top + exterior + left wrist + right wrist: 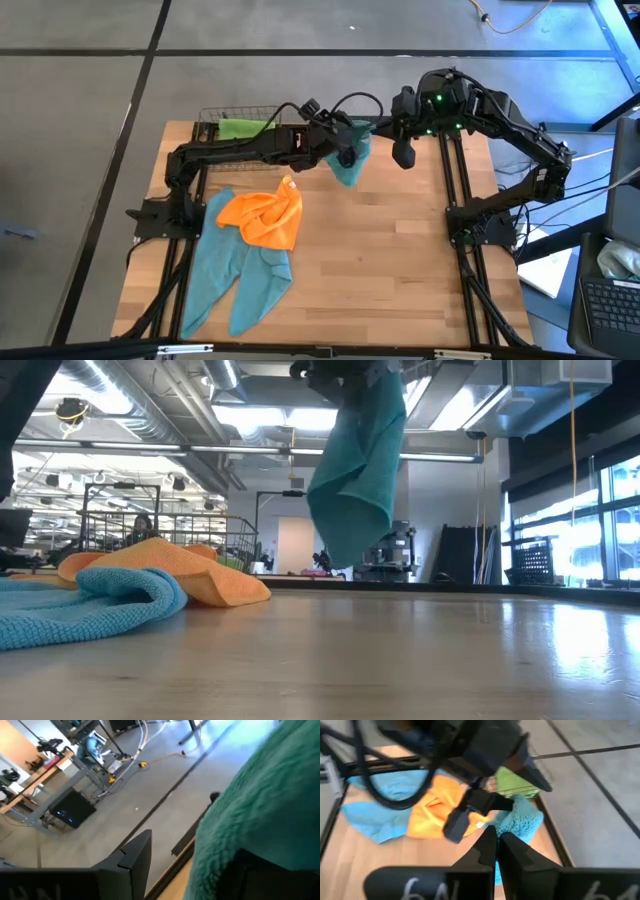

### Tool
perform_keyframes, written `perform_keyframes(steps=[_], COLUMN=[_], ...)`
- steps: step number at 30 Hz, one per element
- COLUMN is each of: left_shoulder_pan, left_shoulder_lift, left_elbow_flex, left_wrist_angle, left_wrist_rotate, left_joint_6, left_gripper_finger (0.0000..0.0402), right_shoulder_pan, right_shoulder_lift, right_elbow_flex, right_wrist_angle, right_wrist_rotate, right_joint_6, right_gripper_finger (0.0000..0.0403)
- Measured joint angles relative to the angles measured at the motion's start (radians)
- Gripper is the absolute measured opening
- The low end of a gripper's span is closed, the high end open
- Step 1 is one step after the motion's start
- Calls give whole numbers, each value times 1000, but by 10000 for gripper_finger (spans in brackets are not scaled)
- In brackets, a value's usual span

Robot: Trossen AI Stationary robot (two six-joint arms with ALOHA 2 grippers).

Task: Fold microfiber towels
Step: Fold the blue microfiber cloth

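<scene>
Nearest, at the table's 7 o'clock, light blue towels lie flat with an orange towel crumpled on top. Toward 12 o'clock, a teal towel hangs limp in the air, pinched by the right gripper; soft and light, it seems best taken by a corner. Beside it the left gripper is part open. Farthest, at 11 o'clock, a wire basket holds a lime green towel.

1 towel lies on 2 others, basket behind.
</scene>
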Motion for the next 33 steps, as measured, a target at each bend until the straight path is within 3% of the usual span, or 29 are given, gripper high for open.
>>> perform_keyframes(steps=[8,13,19,23,28,33], left_shoulder_pan=[21,38,61,75,94,112], left_shoulder_lift=[0,0,-8,-15,-33,-50], left_elbow_flex=[0,0,0,0,-1,0], left_wrist_angle=[-151,-243,-304,-301,-308,-301], left_wrist_rotate=[19,20,90,197,411,479], left_joint_6=[2,2,8,88,207,212], left_gripper_finger=[163,163,163,163,163,163], right_shoulder_pan=[0,0,0,0,-12,-18], right_shoulder_lift=[0,-1,-1,-1,-2,-2], right_elbow_flex=[0,0,0,0,0,0], right_wrist_angle=[-32,-57,-83,-112,-167,-187], right_wrist_rotate=[-89,-92,-92,-92,-93,-95], right_joint_6=[-18,-38,-48,-69,-107,-121], right_gripper_finger=[12,12,12,12,12,12])
